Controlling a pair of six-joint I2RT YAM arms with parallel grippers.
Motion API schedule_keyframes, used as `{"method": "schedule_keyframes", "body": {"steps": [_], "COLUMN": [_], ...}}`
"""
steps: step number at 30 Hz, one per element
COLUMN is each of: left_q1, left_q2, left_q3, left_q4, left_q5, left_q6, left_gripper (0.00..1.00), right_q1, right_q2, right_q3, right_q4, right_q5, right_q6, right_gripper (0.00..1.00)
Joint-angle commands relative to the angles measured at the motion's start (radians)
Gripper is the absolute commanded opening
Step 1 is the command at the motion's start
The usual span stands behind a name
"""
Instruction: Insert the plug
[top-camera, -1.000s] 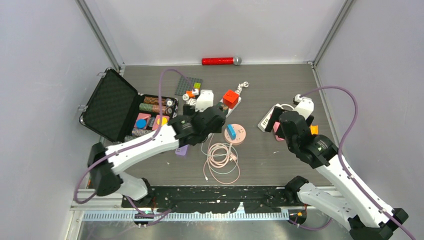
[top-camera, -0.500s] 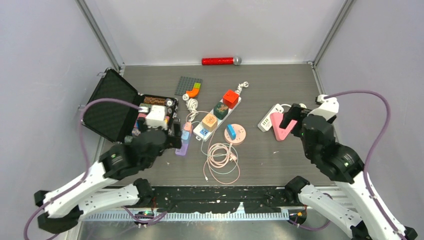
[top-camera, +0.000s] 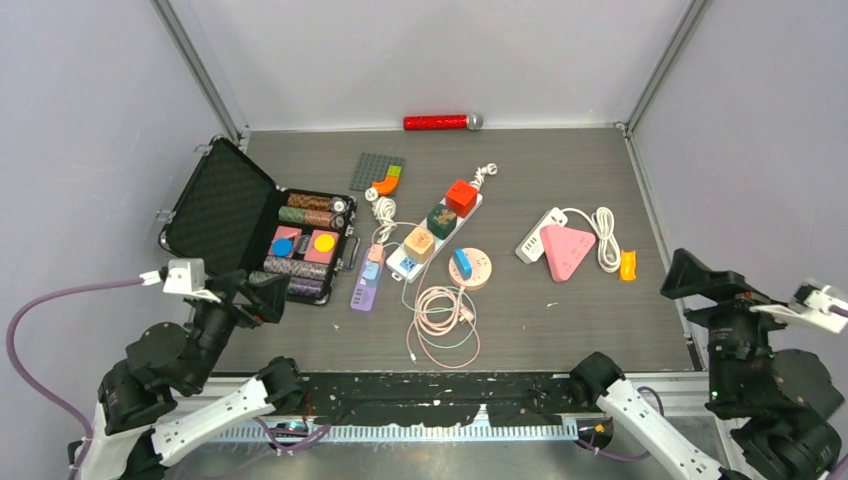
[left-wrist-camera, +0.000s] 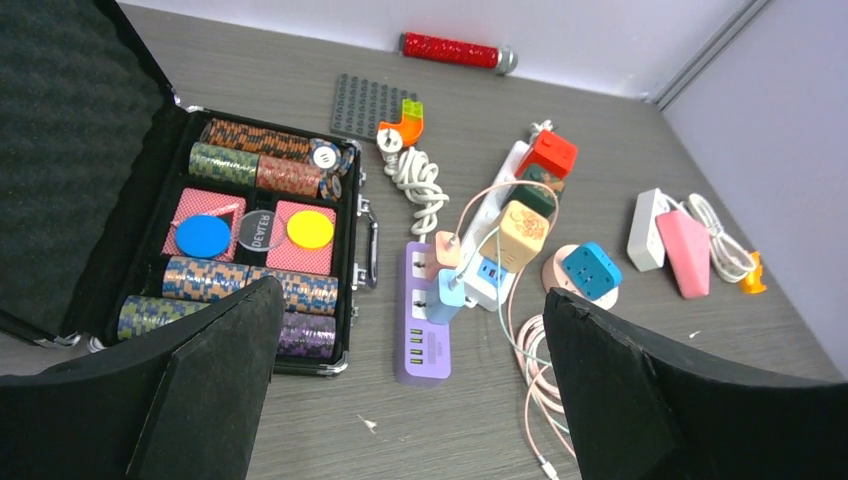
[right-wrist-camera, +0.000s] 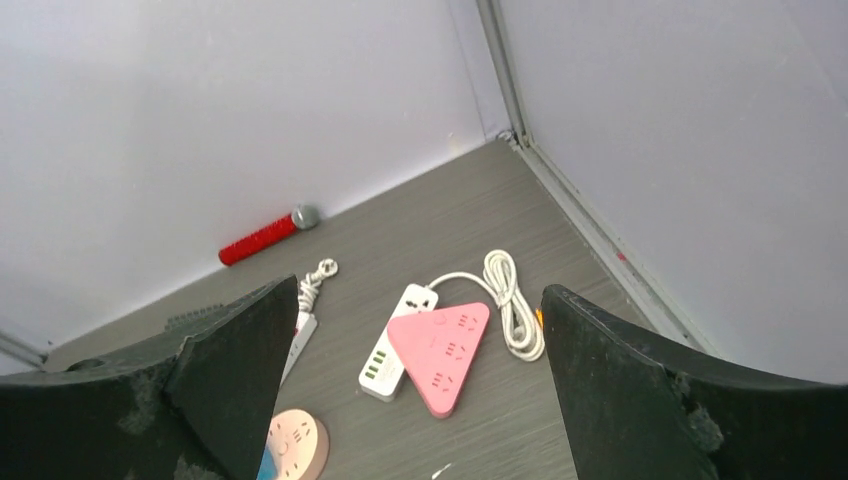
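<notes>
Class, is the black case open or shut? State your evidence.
Open. The case is swung wide, its foam-lined half tilted back, with rows of chips showing inside.

case lid (left-wrist-camera: 60, 130): cut by left edge | round socket (right-wrist-camera: 305, 440): partly behind jaws

The top view looks steeply down over the whole bench (top-camera: 560, 170). Both wrist views sit far back, angled down and forward; all three share the pink triangular socket block (right-wrist-camera: 440, 345)
</notes>
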Motion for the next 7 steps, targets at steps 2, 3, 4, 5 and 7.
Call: {"method": "schedule_keyframes", "body": {"steps": [2, 3, 4, 5, 7], "left_q1": [0.004, 0.004, 0.004, 0.004, 0.004], "left_q2": [-0.067, -0.075, -0.081, -0.084, -0.081], "left_q3": [-0.020, -0.024, -0.026, -0.028, -0.032], "left_q4": [0.018, 0.018, 0.020, 0.019, 0.014], "left_q5": [0.016, 0.019, 0.021, 0.019, 0.017], "left_q6": [0.007, 0.002, 0.001, -0.005, -0.006], "left_gripper": [1.00, 1.00, 1.00, 1.00, 1.00], "right_q1": [-0.001, -0.002, -0.003, -0.002, -0.001], "right_q2": [-0.024, -0.032, -0.036, -0.042, -0.048], "right_q3": [0.033, 0.031, 0.029, 0.021, 0.003], "right_q4": [0.068, 0.071, 0.078, 0.080, 0.084], "right_q5": [0.051, 0.053, 0.056, 0.057, 0.057], "right_q6": [-0.077, -0.079, -0.080, -0.078, -0.068], "right_gripper": [0.95, 0.95, 0.95, 0.95, 0.95]}}
